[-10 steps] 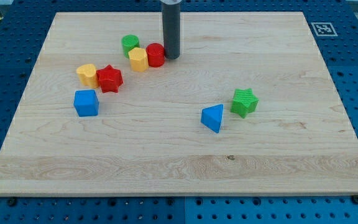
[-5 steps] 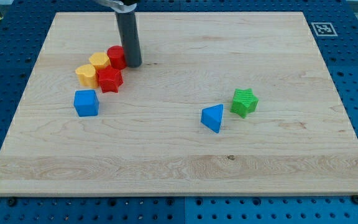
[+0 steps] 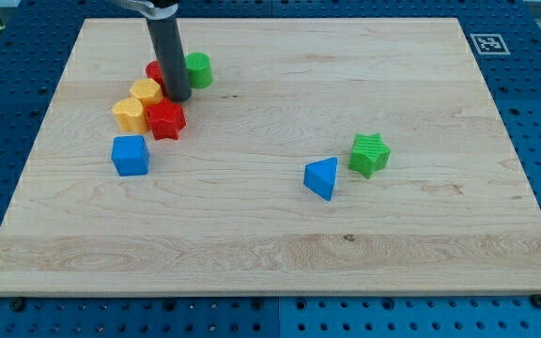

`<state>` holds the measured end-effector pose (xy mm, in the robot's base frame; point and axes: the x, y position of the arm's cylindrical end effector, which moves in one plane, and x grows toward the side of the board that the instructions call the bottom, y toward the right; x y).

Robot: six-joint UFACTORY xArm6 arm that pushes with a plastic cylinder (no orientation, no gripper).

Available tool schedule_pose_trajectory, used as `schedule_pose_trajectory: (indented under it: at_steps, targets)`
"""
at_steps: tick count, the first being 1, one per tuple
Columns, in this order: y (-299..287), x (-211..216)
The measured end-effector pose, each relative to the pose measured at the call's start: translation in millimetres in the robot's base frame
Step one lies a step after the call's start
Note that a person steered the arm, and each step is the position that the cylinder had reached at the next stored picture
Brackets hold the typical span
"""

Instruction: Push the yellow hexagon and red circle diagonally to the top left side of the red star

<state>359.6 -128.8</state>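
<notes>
Tool state: A straight dark rod is fitted in place of a gripper; nothing can be opened, closed or held. My tip (image 3: 177,98) is set on the light wooden board (image 3: 280,253).
Tip position: The tip is placed just right of the yellow hexagon block (image 3: 146,92), directly above the red star block (image 3: 166,119), and left of the green cylinder block (image 3: 197,69).
Red circle block (image 3: 155,71): Largely hidden behind the rod; only a red edge is seen above the yellow hexagon block. Contact with the tip cannot be confirmed.
Yellow hexagon block: Located at the upper left of the red star block, apparently touching it.
Other yellow block (image 3: 128,113): Located just left of the red star block; its shape cannot be resolved.
Step in hand: The final positioning push is judged to be nearly complete.
Next move: Only slight nudging is called for, without disturbing the red star block.
Uninvolved items: The blue cube (image 3: 131,155) is close below the red star block and the other yellow block; the blue triangular block (image 3: 322,177) and green star block (image 3: 370,154) are well apart.
</notes>
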Motion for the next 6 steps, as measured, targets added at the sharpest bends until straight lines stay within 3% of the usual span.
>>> schedule_pose_trajectory:
  at_steps: [6]
  targets:
    - [-37.8, 0.0]
